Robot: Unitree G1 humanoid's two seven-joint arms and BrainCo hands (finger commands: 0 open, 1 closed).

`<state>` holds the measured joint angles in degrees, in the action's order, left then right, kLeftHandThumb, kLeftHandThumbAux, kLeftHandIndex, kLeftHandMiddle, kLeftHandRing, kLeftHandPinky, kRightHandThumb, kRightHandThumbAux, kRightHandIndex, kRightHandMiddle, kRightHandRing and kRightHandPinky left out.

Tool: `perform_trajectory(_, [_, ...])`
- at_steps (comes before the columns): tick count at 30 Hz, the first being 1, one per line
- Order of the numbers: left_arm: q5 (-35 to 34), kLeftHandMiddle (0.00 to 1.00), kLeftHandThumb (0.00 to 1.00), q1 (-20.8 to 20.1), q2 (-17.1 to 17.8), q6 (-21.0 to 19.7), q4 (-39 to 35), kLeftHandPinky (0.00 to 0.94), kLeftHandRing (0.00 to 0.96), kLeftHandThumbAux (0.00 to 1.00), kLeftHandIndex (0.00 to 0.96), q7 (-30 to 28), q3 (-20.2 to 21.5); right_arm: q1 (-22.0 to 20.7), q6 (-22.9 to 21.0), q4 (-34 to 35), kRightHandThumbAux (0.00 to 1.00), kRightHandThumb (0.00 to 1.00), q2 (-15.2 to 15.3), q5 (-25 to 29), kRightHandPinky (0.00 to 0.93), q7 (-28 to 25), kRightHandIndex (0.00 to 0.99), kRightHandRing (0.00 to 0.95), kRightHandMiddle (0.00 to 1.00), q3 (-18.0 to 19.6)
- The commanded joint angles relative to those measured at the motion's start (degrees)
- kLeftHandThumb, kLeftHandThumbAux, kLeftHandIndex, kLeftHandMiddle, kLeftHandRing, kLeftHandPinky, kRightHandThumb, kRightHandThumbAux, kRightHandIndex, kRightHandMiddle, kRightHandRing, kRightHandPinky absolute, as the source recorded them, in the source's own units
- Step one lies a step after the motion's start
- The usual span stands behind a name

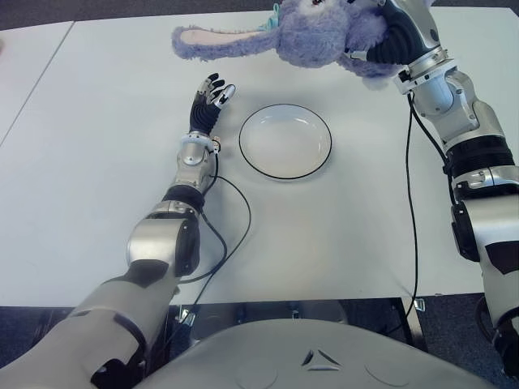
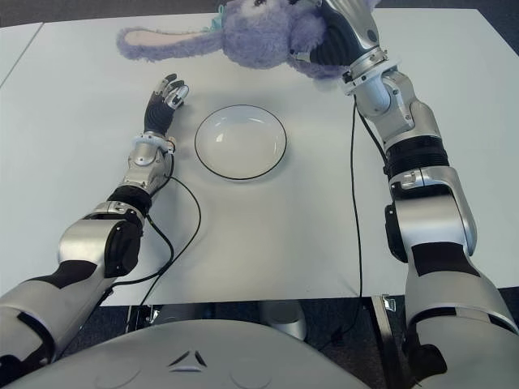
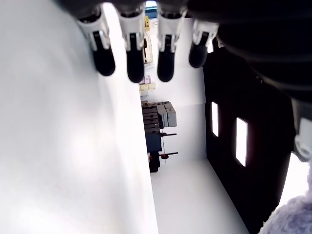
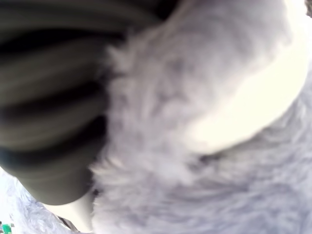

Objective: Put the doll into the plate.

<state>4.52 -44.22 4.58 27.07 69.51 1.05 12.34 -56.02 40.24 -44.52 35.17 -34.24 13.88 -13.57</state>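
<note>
White table (image 1: 97, 146) filling the view, dark floor beyond its far edge. Near the middle, a round white plate (image 1: 285, 141) with a thin dark rim, holding nothing.

Above and beyond the plate, a purple plush doll (image 1: 312, 36) with one long ear (image 1: 219, 42) trailing out toward the robot's left. Seemingly lifted clear of the table, not yet over the plate. Right hand (image 1: 388, 40) up at the doll's right side, pressed into the fur; in the right wrist view, dark fingers (image 4: 44, 97) buried against the plush, so judged to be clasped around the doll's body.

Left hand (image 1: 209, 100) just left of the plate, palm near the table, fingers (image 3: 134, 53) loosely curled and holding nothing. Idle for now.

Handling, as a judgement: soft, light, squashy, no risk of breakage. Floppy too, with the long ear likely to droop and drag over the rim or hang outside the plate. Best hold around the thick body or head, where the stuffing gives the fingers something to sink into; a hold on the ear alone would probably let the rest swing. Bulk looks larger than the plate, so centring the body over the middle before letting go seems wise, else a tip over the edge is possible.
</note>
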Motion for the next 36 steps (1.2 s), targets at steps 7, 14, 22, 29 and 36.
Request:
perform_trajectory(7, [1.6, 0.155, 0.000, 13.5, -3.7, -9.4, 8.9, 0.134, 0.145, 0.476, 0.127, 0.3, -1.5, -1.5, 0.5, 0.3, 0.844, 0.256, -1.9, -0.3, 0.851, -0.6, 0.823, 0.877, 0.906, -0.8])
perform_trajectory(14, [1.8, 0.147, 0.000, 13.5, -3.9, -9.4, 8.9, 0.134, 0.140, 0.468, 0.118, 0.5, -1.7, -2.1, 0.9, -0.1, 0.837, 0.280, -3.2, 0.0, 0.863, -1.5, 0.825, 0.885, 0.910, -1.3])
perform_trajectory(22, [2.1, 0.149, 0.000, 13.3, -3.8, -10.1, 9.0, 0.146, 0.141, 0.463, 0.110, 0.4, -2.1, -2.4, 2.0, 0.0, 0.831, 0.306, -4.5, 0.0, 0.847, -2.5, 0.822, 0.882, 0.906, -1.9])
perform_trajectory(29, [1.9, 0.165, 0.000, 13.1, -3.9, -10.6, 9.0, 0.158, 0.158, 0.465, 0.118, 0.8, -2.3, -1.5, 3.7, 1.6, 0.832, 0.334, -5.5, 0.3, 0.810, -4.1, 0.811, 0.864, 0.892, -3.0])
perform_trajectory(36, [1.4, 0.161, 0.000, 13.0, -4.0, -10.8, 9.1, 0.145, 0.151, 0.462, 0.115, 0.4, -2.2, 2.2, 4.2, 7.0, 0.835, 0.333, -6.8, 1.3, 0.809, -6.5, 0.801, 0.853, 0.881, -3.4])
